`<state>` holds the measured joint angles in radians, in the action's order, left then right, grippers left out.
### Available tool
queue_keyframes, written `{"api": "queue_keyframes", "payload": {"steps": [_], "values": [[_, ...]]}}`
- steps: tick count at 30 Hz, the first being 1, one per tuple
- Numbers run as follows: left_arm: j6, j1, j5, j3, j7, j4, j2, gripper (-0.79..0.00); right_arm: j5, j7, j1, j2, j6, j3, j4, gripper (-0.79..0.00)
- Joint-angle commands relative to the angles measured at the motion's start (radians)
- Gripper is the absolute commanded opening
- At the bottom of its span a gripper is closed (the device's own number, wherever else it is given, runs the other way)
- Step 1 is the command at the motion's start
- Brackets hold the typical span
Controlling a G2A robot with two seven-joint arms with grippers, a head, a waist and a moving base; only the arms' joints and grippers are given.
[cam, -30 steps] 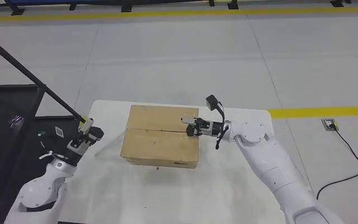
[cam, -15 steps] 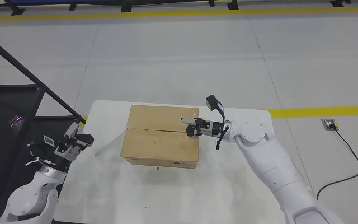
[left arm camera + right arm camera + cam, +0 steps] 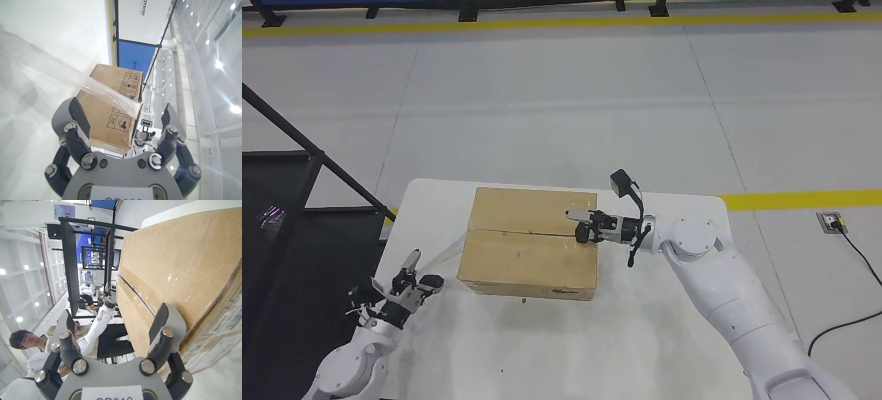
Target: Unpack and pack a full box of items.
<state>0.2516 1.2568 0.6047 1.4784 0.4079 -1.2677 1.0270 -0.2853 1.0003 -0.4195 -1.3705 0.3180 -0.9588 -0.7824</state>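
- Cardboard box [image 3: 530,240] closed at mid tabletop [image 3: 542,340], flaps meeting along a top seam.
- Clear tape strip [image 3: 105,94] attached at the box's left end, trailing off it.
- Left end effector [image 3: 121,107] spread apart, gripping nothing, near the tabletop's front-left edge, apart from the box.
- Right end effector [image 3: 115,311] spread apart at the box's right end, beside the seam.

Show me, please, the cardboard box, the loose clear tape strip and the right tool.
cardboard box [image 3: 527,258], top view, on its near top flap.
clear tape strip [image 3: 105,92], left wrist view, on its middle stretch over the box.
right tool [image 3: 575,224], top view, midway between its fingertips.
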Motion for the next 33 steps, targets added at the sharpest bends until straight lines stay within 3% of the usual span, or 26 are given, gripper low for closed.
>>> {"api": "queue_keyframes", "payload": {"steps": [1, 9, 16, 22, 33], "values": [[-0.014, -0.034, 0.003, -0.028, 0.0, 0.036, 0.008, 0.0, 0.0, 0.0, 0.0, 0.0, 0.0, 0.0, 0.0, 0.0], [-0.025, -0.196, 0.086, -0.116, -0.049, 0.188, 0.05, 0.0, 0.0, 0.0, 0.0, 0.0, 0.0, 0.0, 0.0, 0.0], [0.094, -0.256, 0.15, -0.104, -0.045, 0.233, 0.069, 0.0, 0.0, 0.0, 0.0, 0.0, 0.0, 0.0, 0.0, 0.0], [0.165, -0.244, 0.118, -0.042, -0.065, 0.187, 0.062, 0.0, 0.0, 0.0, 0.0, 0.0, 0.0, 0.0, 0.0, 0.0], [0.205, -0.153, -0.031, 0.046, -0.153, -0.013, 0.051, 0.0, 0.0, 0.0, 0.0, 0.0, 0.0, 0.0, 0.0, 0.0]]}}
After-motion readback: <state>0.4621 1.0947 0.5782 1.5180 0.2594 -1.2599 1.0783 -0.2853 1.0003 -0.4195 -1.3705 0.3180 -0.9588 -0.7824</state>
